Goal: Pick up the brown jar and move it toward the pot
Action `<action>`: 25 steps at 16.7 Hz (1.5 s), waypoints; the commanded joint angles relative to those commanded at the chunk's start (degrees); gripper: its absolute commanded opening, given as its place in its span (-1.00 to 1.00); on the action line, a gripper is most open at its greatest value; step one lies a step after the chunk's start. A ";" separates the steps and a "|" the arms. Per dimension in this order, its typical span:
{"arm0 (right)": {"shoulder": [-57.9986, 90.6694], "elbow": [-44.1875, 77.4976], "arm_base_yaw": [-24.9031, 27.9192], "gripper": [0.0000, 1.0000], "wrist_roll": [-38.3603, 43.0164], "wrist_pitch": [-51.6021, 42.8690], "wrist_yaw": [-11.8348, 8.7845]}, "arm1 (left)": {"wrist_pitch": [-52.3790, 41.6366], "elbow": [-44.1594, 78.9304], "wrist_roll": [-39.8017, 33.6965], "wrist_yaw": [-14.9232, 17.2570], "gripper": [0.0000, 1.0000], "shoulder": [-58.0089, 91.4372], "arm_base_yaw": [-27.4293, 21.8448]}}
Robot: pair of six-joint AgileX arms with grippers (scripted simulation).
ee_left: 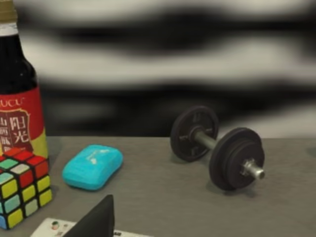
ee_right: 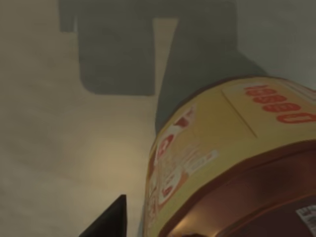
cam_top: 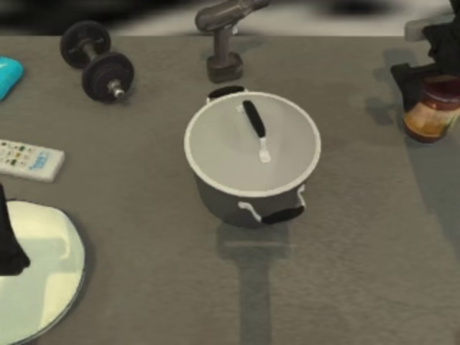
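1. The bench point(cam_top: 374, 237) carries the pot point(cam_top: 251, 154) at its middle, lid on.
2. Your right gripper point(cam_top: 440, 68) sits at the far right; jaws closed around the brown jar point(cam_top: 431, 109), which tilts. The pot lies to its left.
3. Left arm parked near left.

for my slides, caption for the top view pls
Right gripper at the brown jar on the table's right, away from the lidded pot at centre.

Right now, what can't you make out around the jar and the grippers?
- Right gripper: top view's right edge cuts it; grip on the brown jar unclear.
- Jar's base: right wrist view, too close.
- Left gripper: dark shape over the plate, fingers hidden.
- Pot: lidded, contents hidden.
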 joint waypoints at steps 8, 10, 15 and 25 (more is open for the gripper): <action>0.00 0.00 0.00 -0.66 0.00 0.00 0.00 | 0.00 0.00 0.00 0.00 1.00 0.00 0.00; 0.00 0.00 0.00 -0.96 0.00 0.00 0.00 | 0.00 0.00 0.00 0.00 1.00 0.00 0.00; 0.00 0.00 0.00 -1.00 0.00 0.00 0.00 | 0.00 0.00 0.00 0.00 1.00 0.00 0.00; -9.77 -9.71 0.23 -1.00 0.24 0.04 -0.25 | 0.00 0.00 0.00 0.00 1.00 0.00 0.00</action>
